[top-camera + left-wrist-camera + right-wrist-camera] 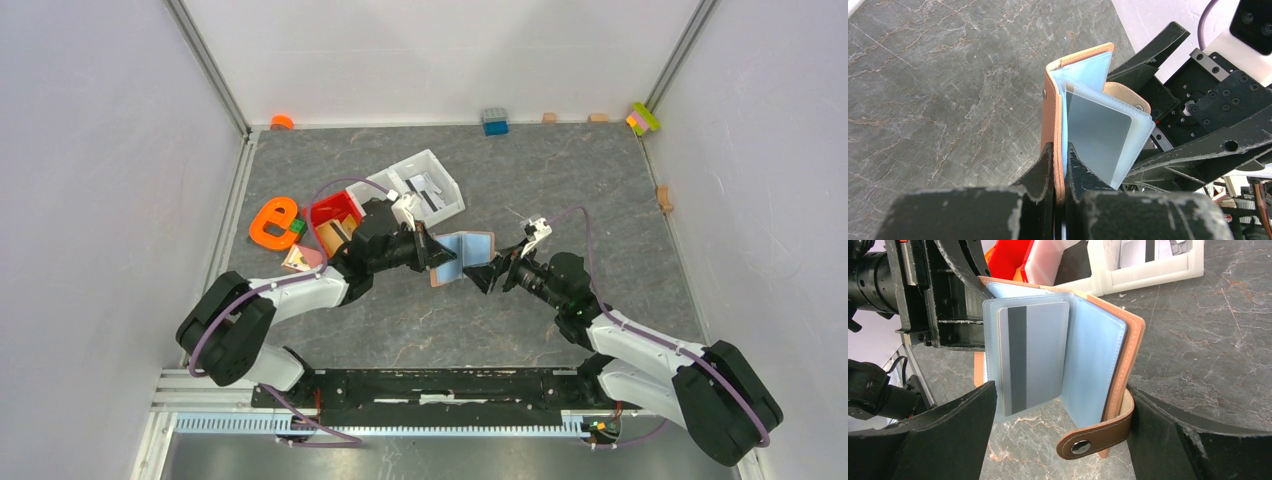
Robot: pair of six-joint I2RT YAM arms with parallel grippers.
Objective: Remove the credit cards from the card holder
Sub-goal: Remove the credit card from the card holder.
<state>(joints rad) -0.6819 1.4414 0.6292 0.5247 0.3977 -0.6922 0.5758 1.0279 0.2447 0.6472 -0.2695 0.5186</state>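
The tan-brown card holder [462, 255] hangs open above the table between the two arms, its pale blue lining showing. My left gripper [1060, 150] is shut on the edge of its leather cover [1052, 105]. A pale blue-grey credit card [1035, 350] with a dark stripe sits in a clear sleeve inside the card holder [1098, 350]. My right gripper [1063, 410] is open and straddles the holder's near end. Its left finger [958, 430] stands beside the sleeve, and its right finger [1173, 435] is next to the closing tab [1098, 437]. The same card [1098, 132] also shows in the left wrist view.
Behind the left arm stand a red bin [335, 210] and a white tray [425, 190] with white-and-black cards. An orange letter piece [272, 222] lies at the left. A blue block [494, 121], small wooden blocks [549, 117] and coloured bricks [643, 118] line the back edge.
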